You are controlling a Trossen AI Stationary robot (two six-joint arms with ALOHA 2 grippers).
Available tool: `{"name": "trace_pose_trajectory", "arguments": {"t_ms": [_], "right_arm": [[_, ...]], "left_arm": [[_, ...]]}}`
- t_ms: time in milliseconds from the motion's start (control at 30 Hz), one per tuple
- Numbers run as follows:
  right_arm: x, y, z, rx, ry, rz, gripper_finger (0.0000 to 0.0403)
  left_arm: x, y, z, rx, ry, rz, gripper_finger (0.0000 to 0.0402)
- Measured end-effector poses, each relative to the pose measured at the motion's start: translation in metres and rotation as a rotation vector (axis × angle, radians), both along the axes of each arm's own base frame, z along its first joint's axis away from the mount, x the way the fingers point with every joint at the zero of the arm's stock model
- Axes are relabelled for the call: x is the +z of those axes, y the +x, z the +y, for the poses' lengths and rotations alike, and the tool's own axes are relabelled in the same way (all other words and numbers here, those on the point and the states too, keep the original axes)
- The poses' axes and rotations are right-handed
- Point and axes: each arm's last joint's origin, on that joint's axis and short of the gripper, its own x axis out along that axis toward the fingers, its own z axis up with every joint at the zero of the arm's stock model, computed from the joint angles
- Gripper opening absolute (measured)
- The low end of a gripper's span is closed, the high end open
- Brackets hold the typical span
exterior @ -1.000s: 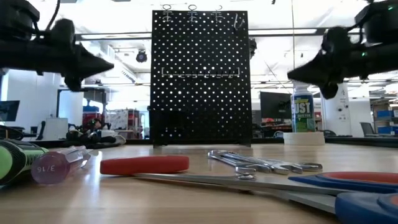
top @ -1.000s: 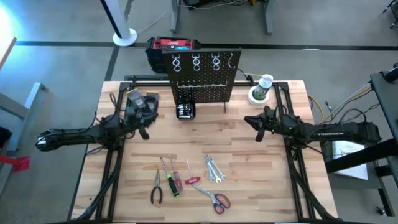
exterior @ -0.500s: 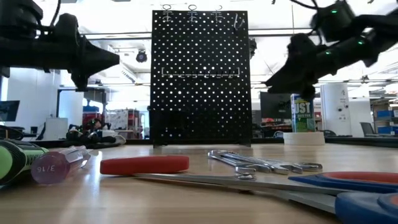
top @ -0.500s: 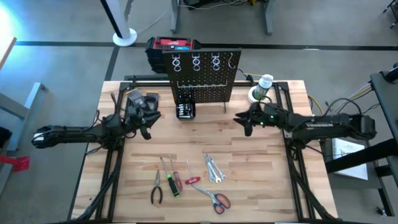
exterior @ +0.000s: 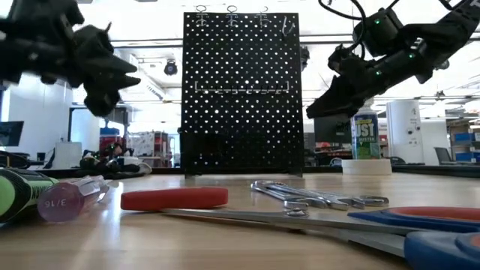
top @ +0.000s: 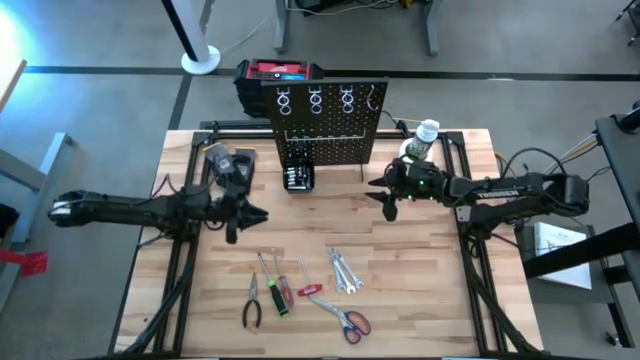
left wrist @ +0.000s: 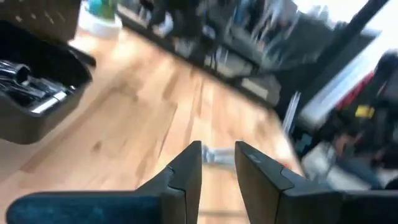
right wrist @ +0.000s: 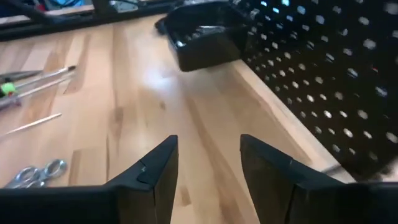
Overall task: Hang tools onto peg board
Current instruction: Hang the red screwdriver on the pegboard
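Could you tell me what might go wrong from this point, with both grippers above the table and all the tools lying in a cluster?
The tools lie close together: the pliers beside the screwdrivers, the scissors near the wrenches. A gripper reaching for one could nudge its neighbours. The right gripper, open and empty, hangs close to the peg board, so a careless swing might knock the board or the black box at its foot. The left gripper looks only slightly open, perhaps too narrow for a thick handle.

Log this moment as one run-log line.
left gripper: open, empty | right gripper: open, empty | tools: on table | peg board: bare
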Motion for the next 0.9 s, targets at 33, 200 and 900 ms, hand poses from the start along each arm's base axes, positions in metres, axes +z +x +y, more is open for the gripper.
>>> {"name": "trace_pose_trajectory", "arguments": {"t_ms": [33, 200, 900], "right_arm": [[0.001, -0.001, 0.000, -0.013, 0.013, -0.004, 0.0157], [0.006, -0.009, 0.004, -0.027, 0.063, 0.009, 0.0162], [0.016, -0.040, 0.014, -0.028, 0.076, 0.117, 0.0187]], "left_arm": [[0.007, 0.003, -0.002, -0.021, 0.021, 0.042, 0.0086], [0.045, 0.028, -0.014, -0.163, 0.134, 0.253, 0.0091], [0.037, 0.168, -0.078, -0.745, 0.399, 0.815, 0.0098]]}}
